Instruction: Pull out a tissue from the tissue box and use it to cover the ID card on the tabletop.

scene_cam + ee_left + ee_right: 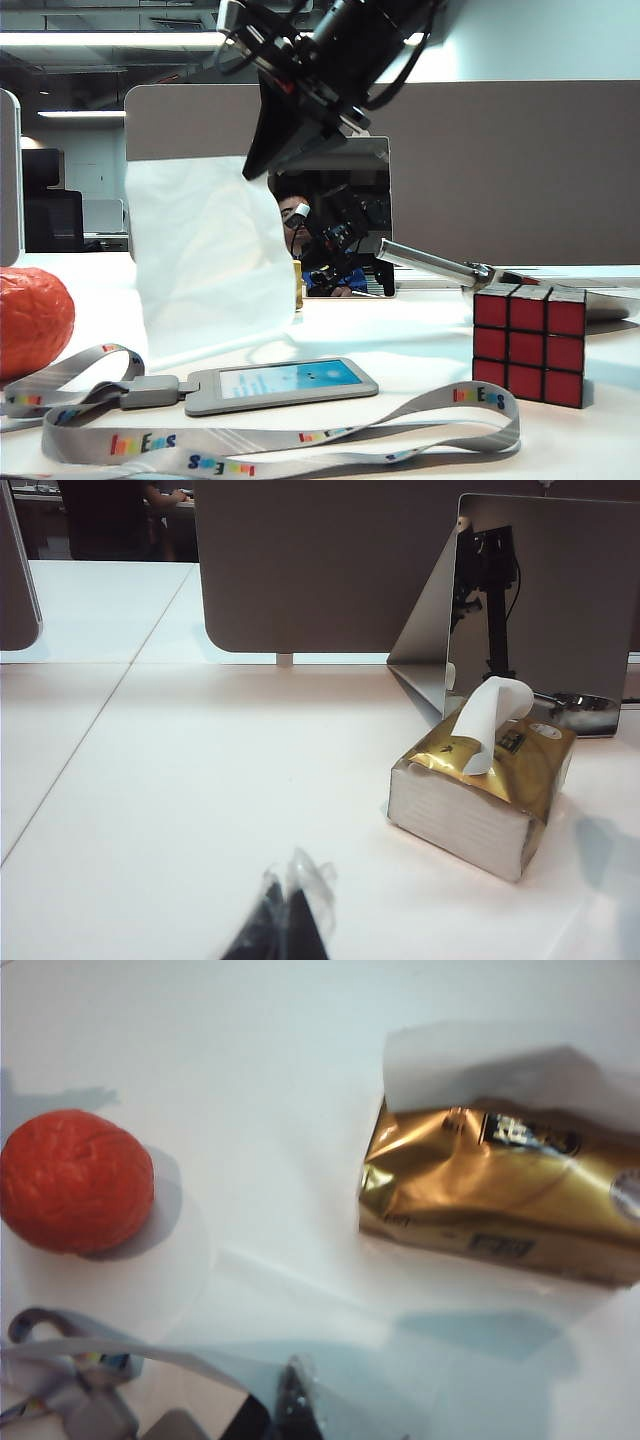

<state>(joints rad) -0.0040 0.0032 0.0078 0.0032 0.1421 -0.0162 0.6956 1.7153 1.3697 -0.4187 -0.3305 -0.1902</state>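
My right gripper (262, 162) hangs high over the table, shut on the top corner of the tissue (210, 260), a thin white sheet drooping down to the tabletop. In the right wrist view the tissue (420, 1370) spreads out ahead of the right gripper (297, 1392). The ID card (285, 382) lies flat in front of the hanging sheet, uncovered, clipped to its grey lanyard (300, 440). The gold tissue box (480, 780) stands further back with a white tuft (495, 715) sticking up. My left gripper (290, 912) is shut and empty, well short of the box.
A Rubik's cube (530, 340) stands at the right. An orange ball (30, 320) sits at the left, close to the lanyard loop. A leaning mirror panel (345, 215) and a grey partition (500, 170) close off the back.
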